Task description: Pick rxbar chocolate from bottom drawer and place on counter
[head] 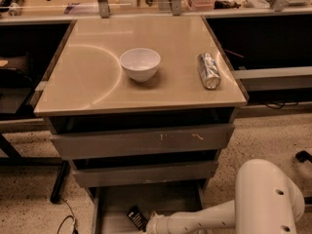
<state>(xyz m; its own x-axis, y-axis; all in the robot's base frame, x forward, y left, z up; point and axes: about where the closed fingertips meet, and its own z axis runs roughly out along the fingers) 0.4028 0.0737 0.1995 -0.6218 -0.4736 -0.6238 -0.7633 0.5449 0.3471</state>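
Observation:
The rxbar chocolate point(137, 218), a small black wrapper with white print, lies on the grey floor of the open bottom drawer point(161, 199), near its front left. My gripper point(149, 224) is down in that drawer at the end of the white arm, right beside the bar on its right and seemingly touching it. The counter point(92, 84), the glossy beige top of the drawer cabinet, is well above.
A white bowl point(140, 64) stands mid-counter and a silver can point(208, 70) lies near its right edge. The two upper drawers point(141, 140) are shut above the open one. My white arm link point(268, 199) fills the lower right. A cluttered bench runs behind.

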